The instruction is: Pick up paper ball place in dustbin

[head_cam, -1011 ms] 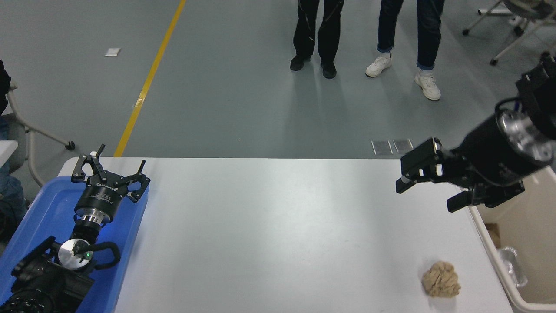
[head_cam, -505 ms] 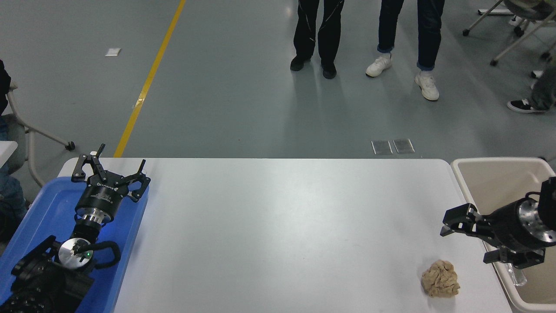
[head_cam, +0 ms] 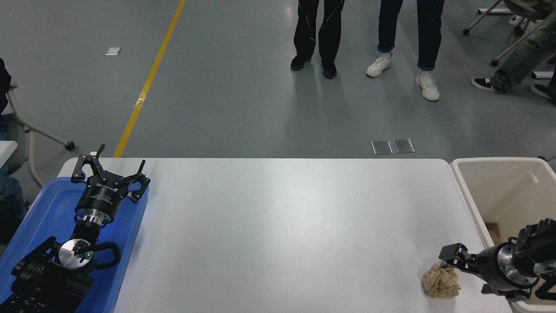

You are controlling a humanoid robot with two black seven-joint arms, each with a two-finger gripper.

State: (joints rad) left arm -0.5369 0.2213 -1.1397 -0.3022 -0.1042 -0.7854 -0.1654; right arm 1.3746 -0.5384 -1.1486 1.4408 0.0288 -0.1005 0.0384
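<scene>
Where the smooth white table (head_cam: pixel 269 226) meets its near right corner, a lumpy, creased tan paper ball (head_cam: pixel 440 281) rests on the surface. The right gripper (head_cam: pixel 467 271), black with a shiny metal wrist ring, reaches in low from the right edge, its fingers spread apart, the upper one (head_cam: pixel 451 252) just over the ball. Beside the table stands the cream plastic dustbin (head_cam: pixel 467 191), rectangular with a thick rounded rim. The left gripper (head_cam: pixel 110 171) hangs splayed open over a glossy blue tray (head_cam: pixel 43 208).
</scene>
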